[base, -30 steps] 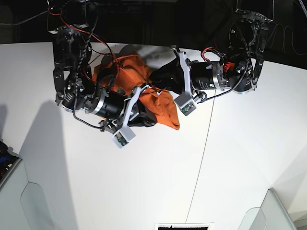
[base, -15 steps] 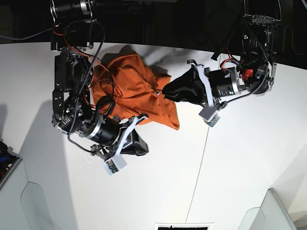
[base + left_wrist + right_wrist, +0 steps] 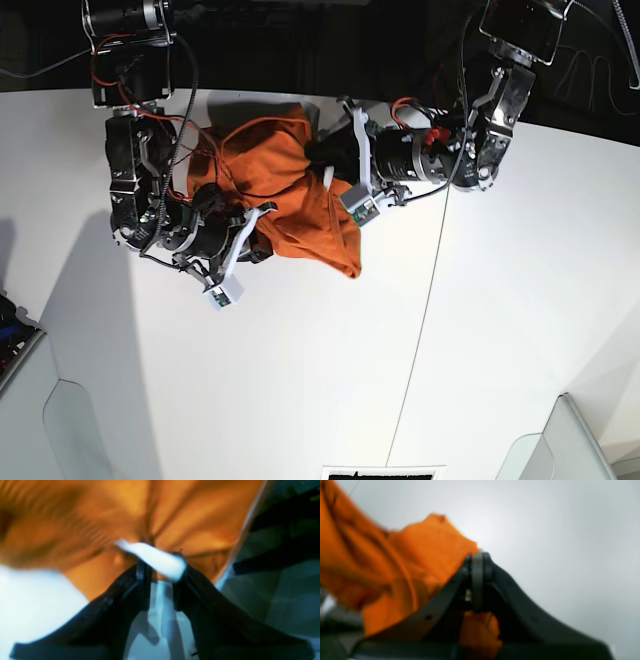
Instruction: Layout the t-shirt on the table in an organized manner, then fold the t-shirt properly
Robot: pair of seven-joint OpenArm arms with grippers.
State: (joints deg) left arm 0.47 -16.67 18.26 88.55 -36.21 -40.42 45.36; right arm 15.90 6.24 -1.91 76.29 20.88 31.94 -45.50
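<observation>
The bright orange t-shirt (image 3: 295, 195) lies bunched on the far part of the white table (image 3: 300, 380), between my two arms. My left gripper (image 3: 328, 168) is at its far right edge. In the blurred left wrist view the t-shirt (image 3: 187, 517) puckers toward the left gripper (image 3: 161, 565), whose jaws stand slightly apart with a pale strip across the tips. My right gripper (image 3: 262, 228) sits at the shirt's near left side. In the right wrist view the right gripper (image 3: 477, 557) is shut, and the t-shirt (image 3: 425, 552) shows behind and beneath its jaws.
A thin dark seam (image 3: 420, 330) runs down the table right of the shirt. Clear bins stand at the near right corner (image 3: 570, 440) and near left corner (image 3: 70, 430). The table's far edge meets a dark background behind the arms.
Half a second ago the arms were spread apart. Both grippers have since come in toward each other and the far edge, and the shirt is more bunched between them.
</observation>
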